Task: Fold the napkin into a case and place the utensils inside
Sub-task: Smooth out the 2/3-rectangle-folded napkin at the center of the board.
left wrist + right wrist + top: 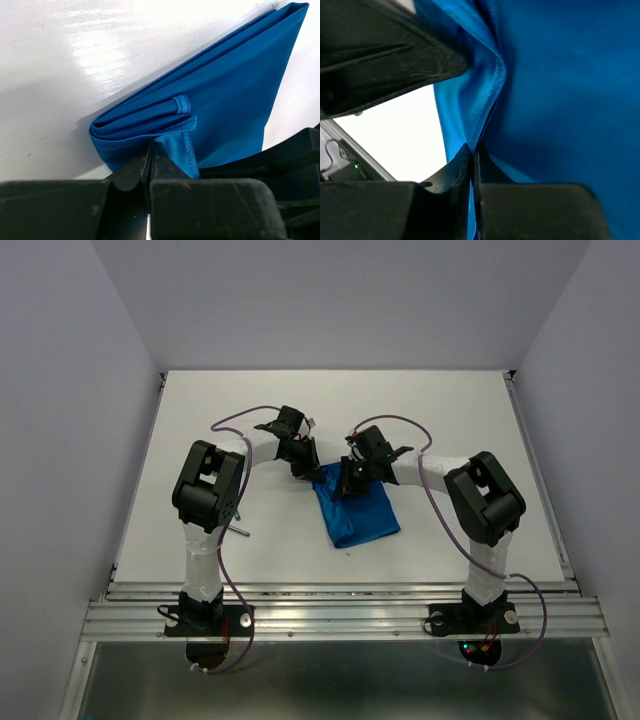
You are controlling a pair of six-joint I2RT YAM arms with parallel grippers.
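The blue napkin (362, 515) lies folded in layers at the table's middle, a broad, nearly square shape slanting toward the near right. My left gripper (308, 472) is at its far left corner and is shut on a hemmed top layer, seen in the left wrist view (152, 150) with the stacked folds of the napkin (225, 100) beyond. My right gripper (346, 484) is at the folded flap's edge beside it, shut on a lifted edge of the napkin (560, 100) in the right wrist view (472, 149). A slim grey utensil tip (241, 531) pokes out beside the left arm. The teal-handled utensil is mostly hidden.
The white table (450, 420) ends in a metal rail (340, 605) at the near edge, where both arm bases stand. Pale walls close in the left, right and far sides. The two grippers sit close together over the napkin's far half.
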